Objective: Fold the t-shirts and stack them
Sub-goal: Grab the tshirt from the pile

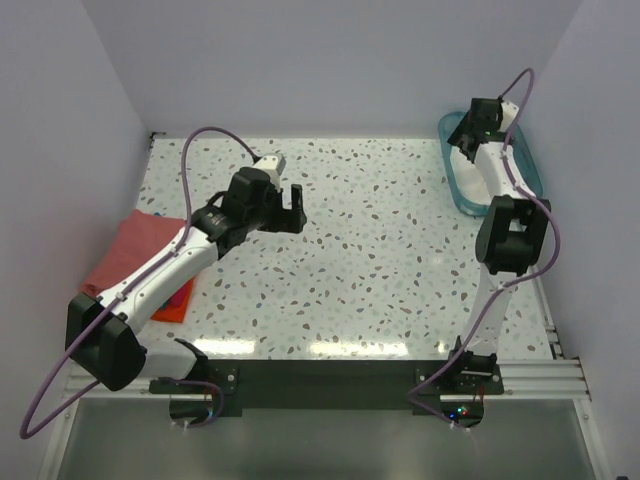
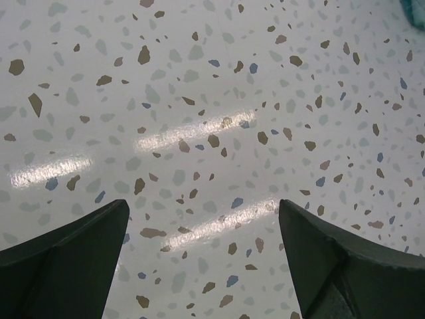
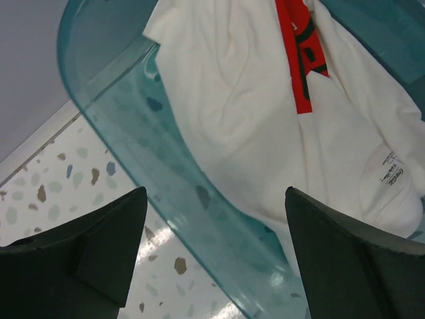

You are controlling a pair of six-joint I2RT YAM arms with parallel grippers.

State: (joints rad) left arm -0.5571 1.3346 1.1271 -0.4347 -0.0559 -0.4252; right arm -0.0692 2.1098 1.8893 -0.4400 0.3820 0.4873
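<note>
A large white t-shirt (image 3: 252, 113) with a red lettered print lies crumpled in the teal tub (image 3: 133, 126). My right gripper (image 3: 216, 193) is open and empty, hovering over the tub's left side; in the top view it (image 1: 472, 125) is above the tub (image 1: 452, 182) at the back right. A folded salmon-pink t-shirt (image 1: 135, 245) lies at the left edge, with an orange-red one (image 1: 176, 300) showing under it. No blue t-shirt is in view. My left gripper (image 2: 202, 206) is open and empty above bare table; in the top view it (image 1: 292, 205) is left of the table's middle.
The speckled terrazzo table (image 1: 380, 260) is enclosed by white walls at the back and sides. A corner of the teal tub (image 2: 415, 10) shows in the left wrist view. My left forearm passes over the folded stack.
</note>
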